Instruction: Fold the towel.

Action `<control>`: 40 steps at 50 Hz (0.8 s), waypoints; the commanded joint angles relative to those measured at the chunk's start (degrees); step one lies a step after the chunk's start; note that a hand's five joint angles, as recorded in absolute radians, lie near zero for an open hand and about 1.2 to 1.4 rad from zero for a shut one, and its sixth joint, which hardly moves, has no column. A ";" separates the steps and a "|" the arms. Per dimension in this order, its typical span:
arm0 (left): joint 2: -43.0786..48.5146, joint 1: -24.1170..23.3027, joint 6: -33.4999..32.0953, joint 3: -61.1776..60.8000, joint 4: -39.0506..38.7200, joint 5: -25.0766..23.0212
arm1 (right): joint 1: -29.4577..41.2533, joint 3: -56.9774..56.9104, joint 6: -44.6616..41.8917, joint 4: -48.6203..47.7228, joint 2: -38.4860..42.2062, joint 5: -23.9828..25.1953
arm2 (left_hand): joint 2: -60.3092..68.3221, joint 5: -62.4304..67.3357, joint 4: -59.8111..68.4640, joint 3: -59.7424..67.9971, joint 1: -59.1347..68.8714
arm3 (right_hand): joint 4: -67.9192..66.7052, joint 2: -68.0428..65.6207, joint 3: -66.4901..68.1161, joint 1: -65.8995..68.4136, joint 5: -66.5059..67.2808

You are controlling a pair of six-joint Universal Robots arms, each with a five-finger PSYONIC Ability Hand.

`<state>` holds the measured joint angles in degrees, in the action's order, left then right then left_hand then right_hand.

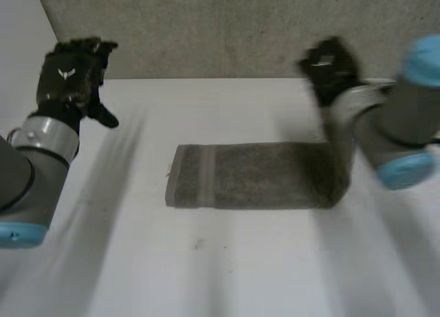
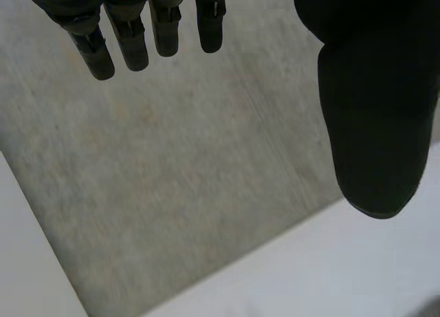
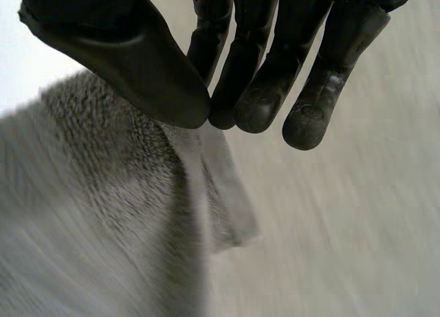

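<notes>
A grey-brown towel (image 1: 254, 176) lies as a folded strip across the middle of the white table (image 1: 206, 269). Its right end is pulled up off the table toward my right hand (image 1: 330, 66), which hangs above that end. Seen from the right wrist, my right hand (image 3: 130, 56) pinches the towel (image 3: 103, 214) at its edge between the thumb and the fingertips (image 3: 258, 114), and the cloth hangs down from them. My left hand (image 1: 69, 80) is raised over the table's far left, well clear of the towel. In its wrist view the fingers (image 2: 130, 35) are straight and hold nothing.
A grey felt-like wall panel (image 1: 220, 28) stands along the table's back edge, close behind both hands. The same panel (image 2: 172, 179) faces my left palm. Bare table lies in front of the towel and to its left.
</notes>
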<state>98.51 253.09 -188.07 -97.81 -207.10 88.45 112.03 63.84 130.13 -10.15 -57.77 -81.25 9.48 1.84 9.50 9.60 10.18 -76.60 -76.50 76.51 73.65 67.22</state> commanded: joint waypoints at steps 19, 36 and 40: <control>2.92 -2.34 9.04 10.09 8.11 0.23 | 26.23 -10.06 0.20 1.01 17.81 -2.06 | 0.52 -1.84 0.50 0.40 -0.18 | 66.60 66.50 -66.51 -63.65 -67.22; 9.41 -5.23 8.78 9.04 8.02 0.06 | 8.47 21.06 24.38 1.01 -5.77 -5.15 | 0.52 -1.84 0.50 0.40 -0.18 | 66.60 66.50 -66.51 -63.65 -67.22; 11.62 -6.47 8.69 9.04 8.02 0.06 | 2.42 28.34 24.12 -0.22 -5.78 -4.28 | 0.52 -1.84 0.50 0.40 -0.18 | 66.60 66.50 -66.51 -63.65 -67.22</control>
<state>107.07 248.36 -179.10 -88.72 -199.07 88.54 120.73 84.22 154.19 -9.32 -63.29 -86.56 9.44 1.84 9.50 9.60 10.18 -14.70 -13.73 13.85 13.42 3.43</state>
